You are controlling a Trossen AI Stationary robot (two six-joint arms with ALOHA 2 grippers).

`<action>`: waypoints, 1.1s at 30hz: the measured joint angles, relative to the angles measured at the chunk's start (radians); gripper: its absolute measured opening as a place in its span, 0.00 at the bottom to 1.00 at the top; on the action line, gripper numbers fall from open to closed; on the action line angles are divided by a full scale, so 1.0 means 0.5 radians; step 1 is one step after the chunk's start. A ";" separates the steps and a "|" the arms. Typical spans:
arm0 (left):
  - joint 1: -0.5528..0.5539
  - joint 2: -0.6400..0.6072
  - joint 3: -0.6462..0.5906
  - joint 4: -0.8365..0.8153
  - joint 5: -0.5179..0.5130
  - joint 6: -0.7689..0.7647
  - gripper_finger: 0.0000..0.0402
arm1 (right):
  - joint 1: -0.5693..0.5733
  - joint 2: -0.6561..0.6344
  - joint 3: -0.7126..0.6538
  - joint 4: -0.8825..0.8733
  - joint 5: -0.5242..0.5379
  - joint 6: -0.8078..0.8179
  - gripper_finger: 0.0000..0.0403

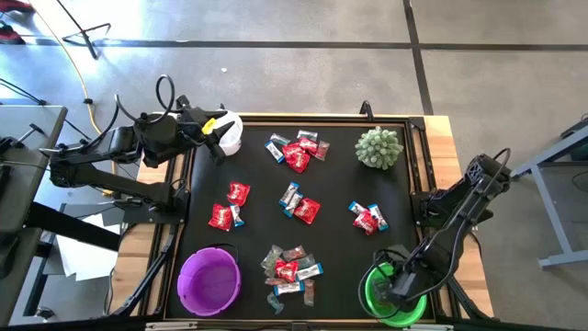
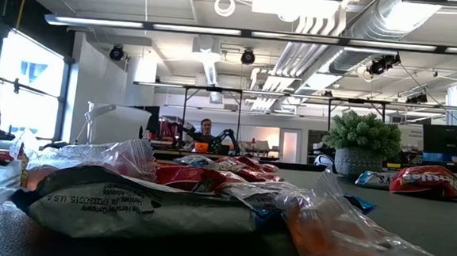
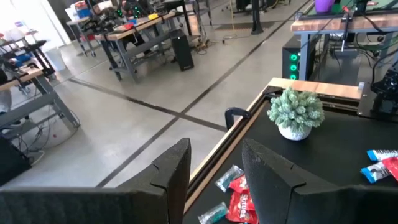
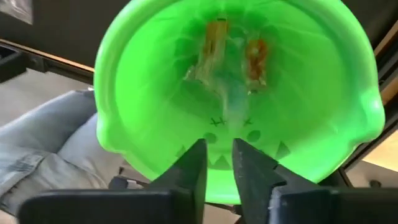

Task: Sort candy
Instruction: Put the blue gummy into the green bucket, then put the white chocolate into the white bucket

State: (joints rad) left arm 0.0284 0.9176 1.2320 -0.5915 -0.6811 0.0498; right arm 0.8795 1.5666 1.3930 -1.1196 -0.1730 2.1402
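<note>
Right gripper [image 4: 217,163] over green bowl [image 1: 374,292], fingers slightly parted, empty; clear-wrapped candy [image 4: 231,62] lies in bowl. Left gripper [image 3: 214,168] open beyond bowl, at far table edge.

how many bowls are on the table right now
3: a white bowl at the far left corner by the left claw, a purple bowl at the near left, and a green bowl at the near right under the right claw.

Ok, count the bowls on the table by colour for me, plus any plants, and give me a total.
Purple bowl: 1
Green bowl: 1, with the right gripper over it
White bowl: 1, beside the left gripper
Spiky green plant: 1
Total: 4
</note>
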 joint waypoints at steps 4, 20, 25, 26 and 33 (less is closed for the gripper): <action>0.000 0.000 0.000 0.013 0.000 0.000 0.33 | -0.011 -0.005 0.000 -0.006 -0.006 -0.004 0.28; 0.000 0.000 0.000 0.179 0.001 0.053 0.33 | -0.413 -0.073 0.000 -0.494 0.249 -0.808 0.31; 0.000 0.000 0.000 0.179 0.001 -0.038 0.33 | -0.579 -0.073 0.000 -0.892 0.394 -0.938 0.31; 0.000 0.000 0.000 0.179 0.001 -0.039 0.33 | -0.610 -0.074 -0.003 -0.909 0.420 -0.970 0.31; 0.001 0.000 0.000 0.178 0.001 -0.040 0.33 | -0.839 -0.111 -0.278 -0.759 0.451 -1.301 0.31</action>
State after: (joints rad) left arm 0.0287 0.9178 1.2320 -0.5027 -0.6807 0.0299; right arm 0.4600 1.5112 1.2540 -1.4989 0.0524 1.4898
